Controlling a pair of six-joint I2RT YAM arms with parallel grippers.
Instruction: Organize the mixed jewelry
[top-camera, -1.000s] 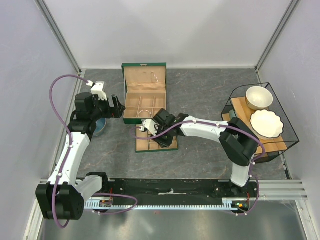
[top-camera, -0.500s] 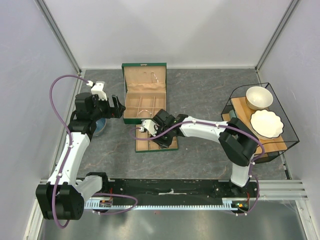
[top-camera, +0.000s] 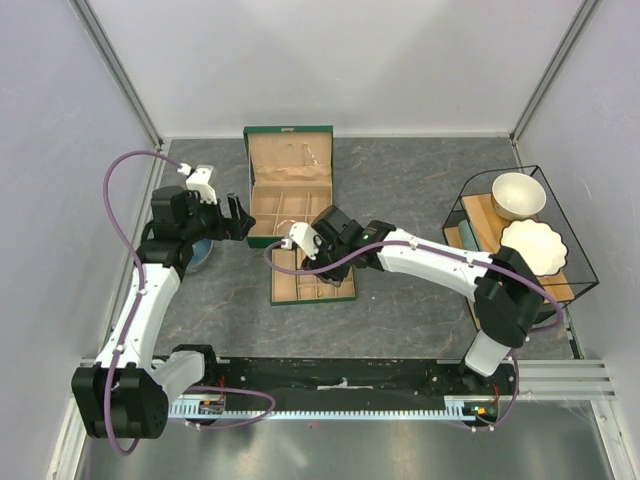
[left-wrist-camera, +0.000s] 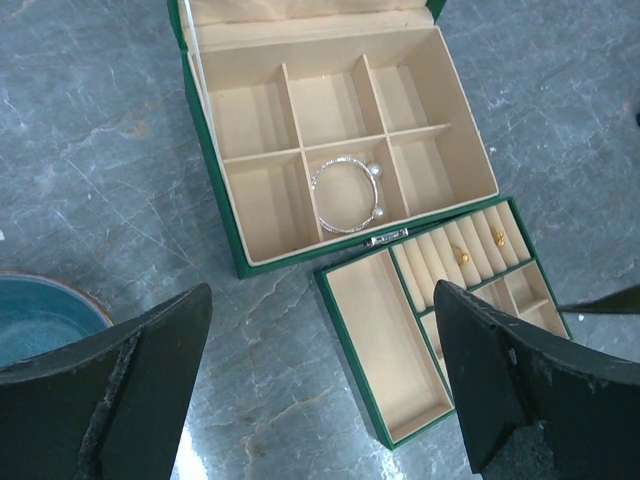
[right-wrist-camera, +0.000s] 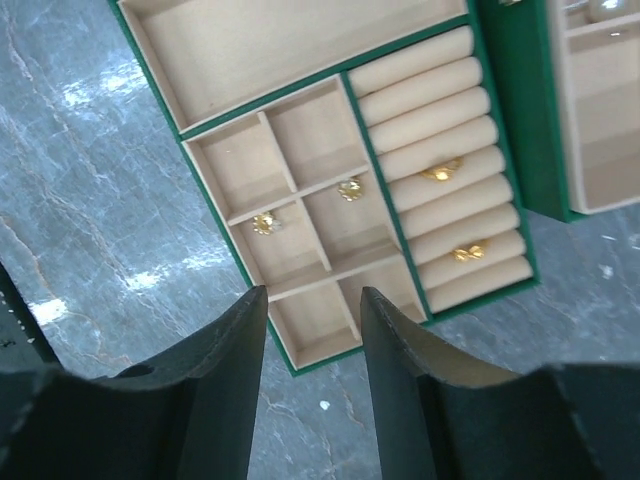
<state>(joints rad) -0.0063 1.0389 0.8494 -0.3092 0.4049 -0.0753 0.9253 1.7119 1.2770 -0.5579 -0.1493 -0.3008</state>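
The open green box (top-camera: 288, 185) holds a thin silver bangle (left-wrist-camera: 347, 195) in its middle front compartment. The green tray (top-camera: 312, 287) lies in front of it. In the right wrist view two gold rings (right-wrist-camera: 441, 170) (right-wrist-camera: 467, 252) sit between the ring rolls, and two small gold earrings (right-wrist-camera: 264, 223) (right-wrist-camera: 350, 189) lie in small compartments. My right gripper (right-wrist-camera: 313, 310) is open and empty above the tray's small-compartment end; in the top view it (top-camera: 322, 252) hangs over the tray's back edge. My left gripper (left-wrist-camera: 320, 400) (top-camera: 238, 218) is open wide and empty, left of the box.
A blue bowl (top-camera: 200, 250) stands under the left arm, also in the left wrist view (left-wrist-camera: 40, 310). A black wire rack (top-camera: 575, 265) at the right holds a white bowl (top-camera: 518, 195) and a scalloped plate (top-camera: 533, 247). A tiny white speck (right-wrist-camera: 323, 405) lies on the table by the tray.
My right gripper has risen and drawn back from low over the tray toward the box. My left gripper has hardly moved. The jewelry has not moved.
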